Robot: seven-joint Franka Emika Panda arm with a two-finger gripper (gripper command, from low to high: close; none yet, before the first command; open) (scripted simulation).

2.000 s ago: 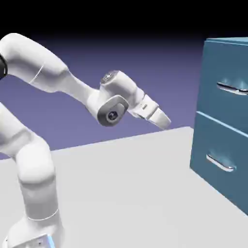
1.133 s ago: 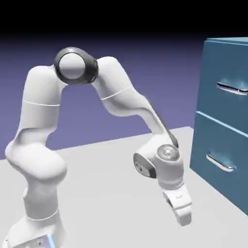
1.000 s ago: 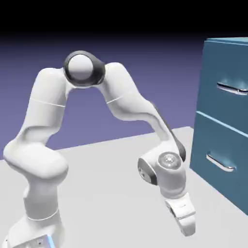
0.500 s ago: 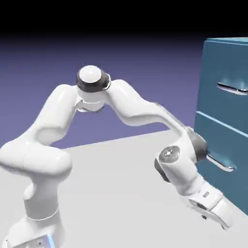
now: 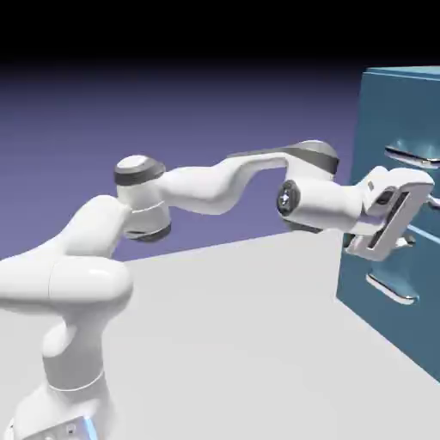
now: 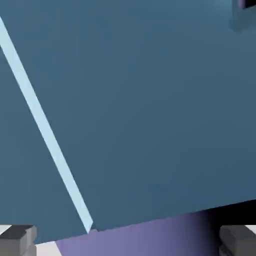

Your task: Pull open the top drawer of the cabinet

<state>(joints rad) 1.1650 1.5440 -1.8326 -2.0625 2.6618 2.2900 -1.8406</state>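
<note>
Table: bare near the arm, nothing blocking the approach.
Gripper: jaws spread wide, empty, tilted, in front of the cabinet at right, just below the handle.
Top drawer: appears shut; grasp and pull remain.
Lower drawer: shut beneath.

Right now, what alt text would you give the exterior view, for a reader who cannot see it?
A white robot arm reaches right, its open gripper in front of the teal cabinet, just below the top drawer's silver handle. Both drawers look closed.
</note>
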